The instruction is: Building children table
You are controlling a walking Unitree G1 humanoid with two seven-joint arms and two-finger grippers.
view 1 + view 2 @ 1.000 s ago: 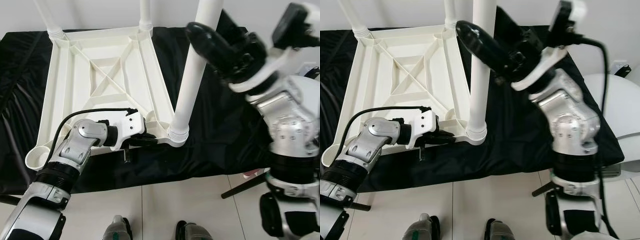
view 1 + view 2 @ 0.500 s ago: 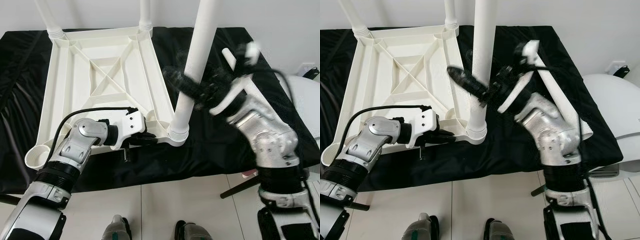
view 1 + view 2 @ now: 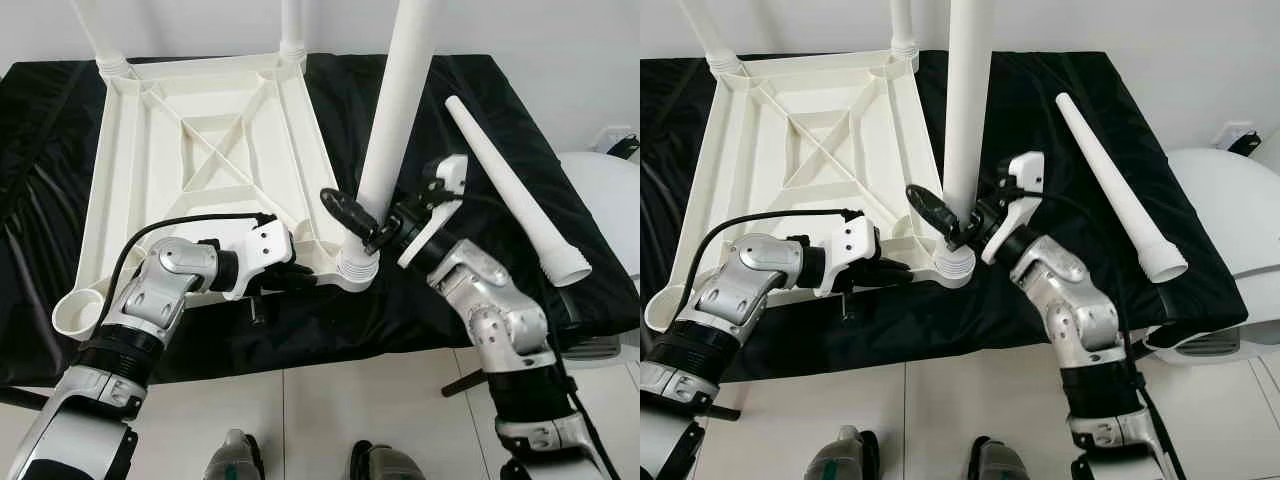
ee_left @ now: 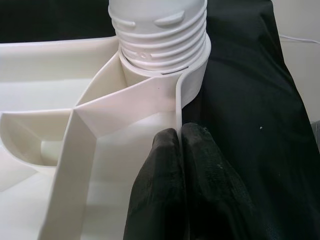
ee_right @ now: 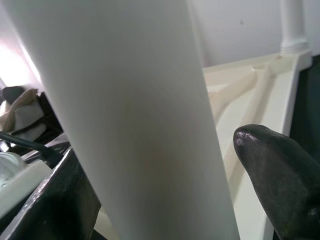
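Observation:
A white table frame (image 3: 200, 150) lies upside down on a black cloth. Two legs stand in its far corners. A third white leg (image 3: 395, 110) stands upright in the near right socket (image 3: 356, 268). My left gripper (image 3: 300, 278) is shut on the frame's thin rim (image 4: 177, 107) just beside that socket. My right gripper (image 3: 958, 225) is open low on the upright leg (image 5: 145, 125), with one black finger (image 5: 280, 170) on each side of it. A loose white leg (image 3: 510, 185) lies on the cloth to the right.
The near left socket (image 3: 78, 312) holds no leg. The black cloth (image 3: 430, 90) covers the work surface, whose front edge drops to a tiled floor (image 3: 330, 420). A white rounded object (image 3: 615, 200) sits at the far right. My feet stand at the bottom edge.
My right arm has swung down from high beside the leg to its lower part, fingers now around it. The left gripper has stayed on the rim.

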